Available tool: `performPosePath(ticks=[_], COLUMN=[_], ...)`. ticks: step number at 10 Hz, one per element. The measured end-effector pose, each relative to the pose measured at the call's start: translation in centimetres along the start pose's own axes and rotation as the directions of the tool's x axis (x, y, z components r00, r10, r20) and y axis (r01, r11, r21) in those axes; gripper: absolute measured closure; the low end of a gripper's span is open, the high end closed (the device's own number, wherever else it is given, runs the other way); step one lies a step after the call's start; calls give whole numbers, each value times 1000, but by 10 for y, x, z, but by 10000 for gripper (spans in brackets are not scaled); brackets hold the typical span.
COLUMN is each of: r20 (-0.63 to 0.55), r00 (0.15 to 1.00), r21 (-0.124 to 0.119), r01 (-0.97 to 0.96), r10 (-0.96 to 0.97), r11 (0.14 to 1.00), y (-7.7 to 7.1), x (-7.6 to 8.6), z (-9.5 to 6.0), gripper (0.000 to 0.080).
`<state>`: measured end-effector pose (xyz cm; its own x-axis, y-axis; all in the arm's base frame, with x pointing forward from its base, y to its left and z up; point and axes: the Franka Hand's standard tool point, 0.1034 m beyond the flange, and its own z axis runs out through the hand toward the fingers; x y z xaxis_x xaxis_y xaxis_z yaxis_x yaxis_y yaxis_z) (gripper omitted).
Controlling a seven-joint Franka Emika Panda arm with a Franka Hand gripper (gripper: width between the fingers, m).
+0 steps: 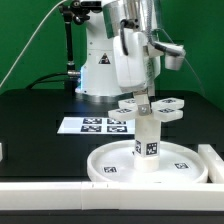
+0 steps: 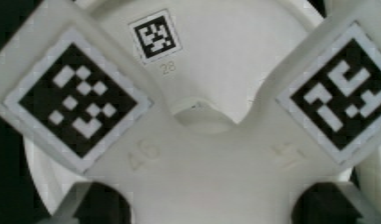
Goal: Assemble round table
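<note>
The large round disc (image 1: 187, 160) lies flat on the black table near the front. The short cylinder leg (image 1: 147, 141) stands upright on its central hub. The cross-shaped foot (image 1: 166, 108) sits on top of the leg, its tagged arms spread out level. My gripper (image 1: 143, 98) comes straight down onto the middle of the foot. In the wrist view the foot (image 2: 201, 118) fills the picture, with tags on its arms. My gripper (image 2: 212, 206) has its dark fingers (image 2: 98, 203) on either side of the foot's white body, closed against it.
The marker board (image 1: 95, 125) lies flat behind the disc toward the exterior view's left. A long white bar (image 1: 60, 192) runs along the front edge and another (image 1: 214, 158) stands at the exterior view's right. The arm's base (image 1: 100, 68) is at the back.
</note>
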<state>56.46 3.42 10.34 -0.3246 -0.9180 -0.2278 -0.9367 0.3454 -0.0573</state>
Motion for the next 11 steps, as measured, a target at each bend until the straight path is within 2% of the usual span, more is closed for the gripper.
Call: performPosePath(ticks=[2,3,4,5,6,8,10,11], r20=[15,17,17,17,23,45,58,53], r00=[994,990,993,994,999,999,988,978], r21=[3,1,1,1,-6,13,46,46], r01=[-104,-137,-118,-112,-44,-24,139,200], r10=[104,137,118,112,44,24,-142,-202], r11=[995,991,993,994,999,1000,989,979], y=[0,0,1,1,1,-3,-6,-5], x=[0,0,0,0,-2,-10,-16,-15], z=[0,0,1,1,-3,-19,-33,-32], gripper=[347,276,276,176,176,151,150,150])
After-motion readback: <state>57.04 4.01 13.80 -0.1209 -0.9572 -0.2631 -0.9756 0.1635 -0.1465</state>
